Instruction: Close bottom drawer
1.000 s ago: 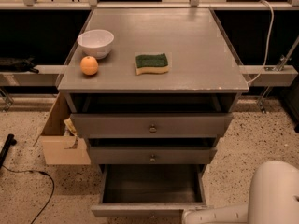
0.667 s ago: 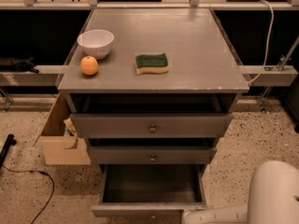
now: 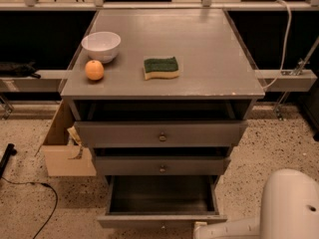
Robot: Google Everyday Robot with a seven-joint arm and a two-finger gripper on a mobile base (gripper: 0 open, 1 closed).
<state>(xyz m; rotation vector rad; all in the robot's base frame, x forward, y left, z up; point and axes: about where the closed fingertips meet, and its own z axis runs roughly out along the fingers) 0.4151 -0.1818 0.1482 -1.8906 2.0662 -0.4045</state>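
Note:
The bottom drawer [image 3: 149, 219] of the grey cabinet is pulled out wide, and its dark box interior [image 3: 160, 193] shows nothing inside. Its slim front panel lies at the lower edge of the camera view. My white arm comes in from the bottom right. My gripper [image 3: 199, 230] is at the arm's end, right by the right part of the drawer's front panel, mostly cut off by the frame's edge. The middle drawer [image 3: 162, 166] and the top drawer [image 3: 160, 133] above stand slightly out, each with a small brass knob.
On the cabinet top [image 3: 209, 59] are a white bowl [image 3: 101, 46], an orange [image 3: 94, 69] and a green-and-yellow sponge [image 3: 161, 67]. An open cardboard box [image 3: 65, 148] stands on the speckled floor at the cabinet's left. A black cable [image 3: 30, 185] runs along the floor at left.

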